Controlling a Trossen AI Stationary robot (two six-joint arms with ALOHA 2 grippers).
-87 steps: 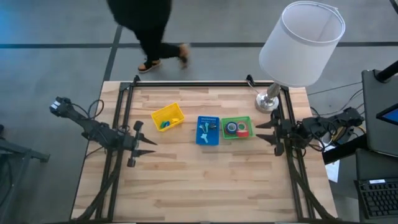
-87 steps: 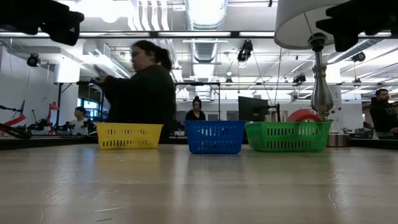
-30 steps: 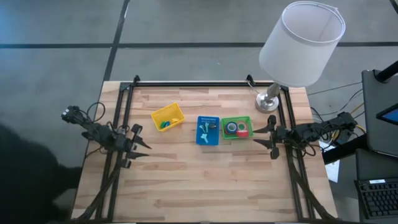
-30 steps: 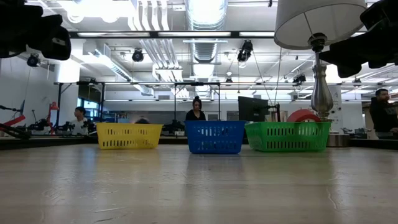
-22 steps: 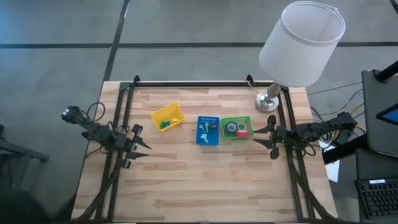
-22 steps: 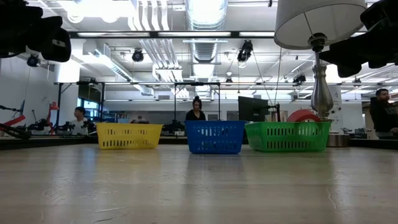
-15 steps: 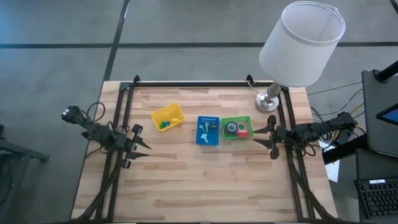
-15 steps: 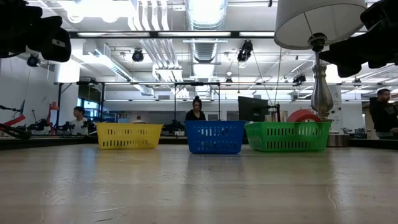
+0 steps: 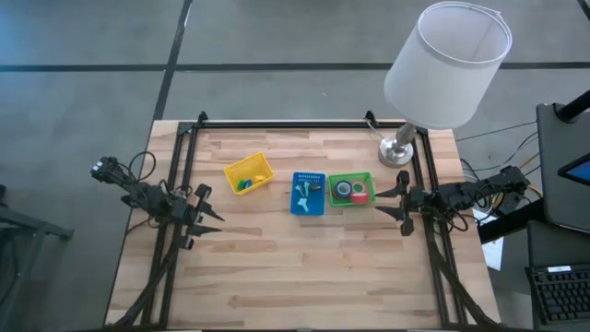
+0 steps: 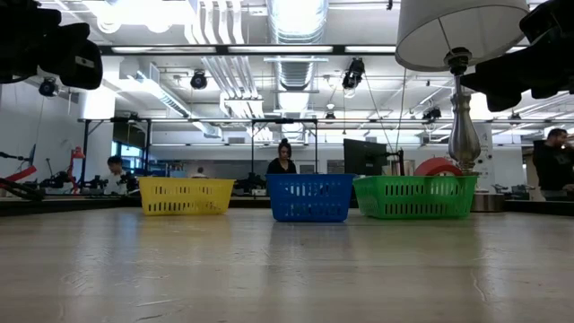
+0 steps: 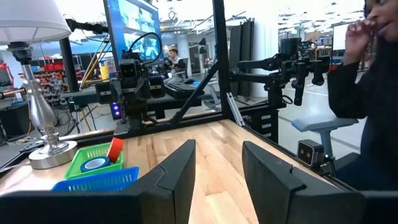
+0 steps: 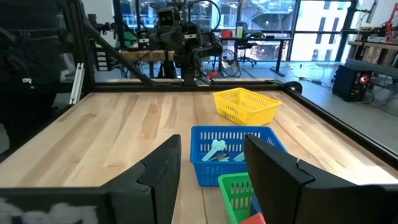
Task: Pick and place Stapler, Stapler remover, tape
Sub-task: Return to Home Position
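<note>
Three small baskets stand in a row on the far half of the wooden table: yellow basket (image 9: 248, 173), blue basket (image 9: 308, 193), green basket (image 9: 351, 189). The green one holds the tape: a blue roll (image 9: 343, 190) and a red roll (image 9: 359, 192); the red roll (image 10: 437, 167) stands on edge above the rim. Pale blue tools (image 9: 302, 191) lie in the blue basket, and a small blue-green item (image 9: 243, 183) lies in the yellow one. My left gripper (image 9: 214, 213) hangs open over the table's left edge. My right gripper (image 9: 384, 201) hangs open just right of the green basket.
A table lamp stands at the far right corner on its silver base (image 9: 397, 153), and its white shade (image 9: 447, 65) overhangs that corner. Black frame rails (image 9: 286, 123) run along the far, left and right edges. Bare wood (image 9: 295, 267) fills the near half. People show in the room behind.
Both arms have come down a little. A dark figure at the table's near left corner has left the high view.
</note>
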